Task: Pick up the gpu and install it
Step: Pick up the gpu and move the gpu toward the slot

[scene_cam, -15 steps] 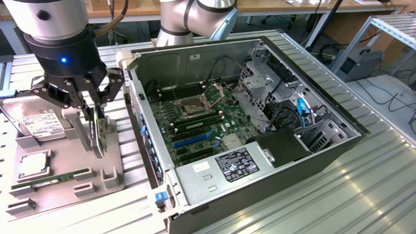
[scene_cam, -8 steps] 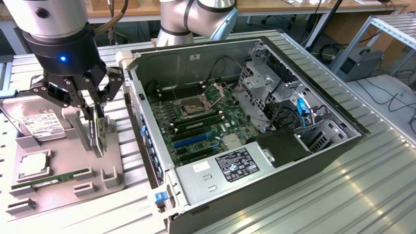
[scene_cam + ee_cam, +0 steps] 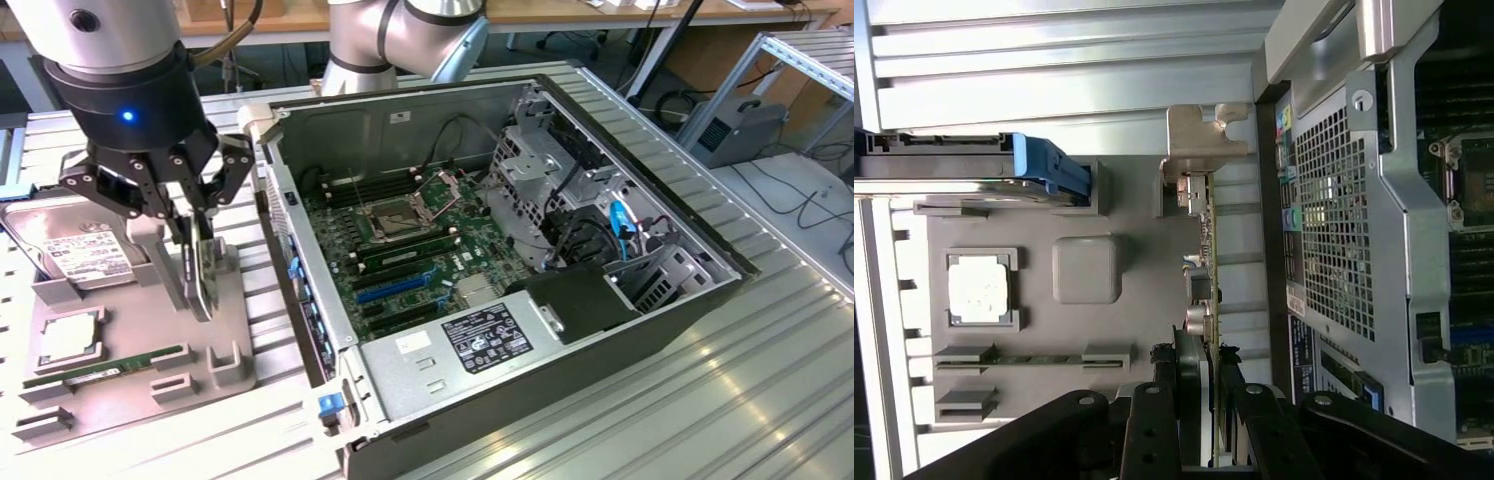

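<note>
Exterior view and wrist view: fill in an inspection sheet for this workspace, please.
Surface: ribbed metal table bearing a grey parts tray and an open computer case.
Job's things: gpu stands on edge in the tray, not yet in the case.
Clutter: hard drive, processor chip and memory stick rest in the tray.
Grippers: gripper sits at the gpu's top edge.
Cables: blue cable inside the case; black cables on the floor at the exterior view's right.
Surroundings: wooden benches behind; metal frame at the exterior view's right.
</note>
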You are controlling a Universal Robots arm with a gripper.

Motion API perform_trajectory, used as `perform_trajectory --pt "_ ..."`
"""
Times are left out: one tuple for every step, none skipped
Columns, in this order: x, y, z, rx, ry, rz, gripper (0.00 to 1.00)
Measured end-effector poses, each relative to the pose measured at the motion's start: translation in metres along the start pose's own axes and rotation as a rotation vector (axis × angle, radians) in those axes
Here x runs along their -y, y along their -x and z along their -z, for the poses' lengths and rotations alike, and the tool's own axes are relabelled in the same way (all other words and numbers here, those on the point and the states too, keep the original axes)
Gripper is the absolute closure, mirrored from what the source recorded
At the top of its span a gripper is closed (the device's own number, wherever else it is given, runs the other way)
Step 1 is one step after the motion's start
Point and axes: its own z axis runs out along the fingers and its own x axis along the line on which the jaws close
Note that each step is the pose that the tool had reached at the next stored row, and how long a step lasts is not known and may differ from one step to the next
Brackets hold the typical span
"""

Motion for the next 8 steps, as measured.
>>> perform_trajectory --pt "0.0000 0.0000 0.0003 0.0000 0.0000 0.000 0.73" --pt "0.0000 0.0000 0.0009 0.0000 0.0000 0.000 0.73" --pt "0.0000 0.0000 0.0014 0.0000 0.0000 0.000 0.73" --pt "0.0000 0.0000 0.0018 0.0000 0.0000 0.000 0.73" --pt "0.0000 0.0001 0.0021 -0.0001 -0.0001 0.000 0.73" --pt "-0.0001 0.0000 0.0023 -0.0001 0.0000 0.000 0.73" --pt "0.0000 0.0001 0.0026 0.0000 -0.0001 0.000 0.73" --pt "-0.0001 0.0001 0.0028 0.0000 0.0000 0.000 0.73"
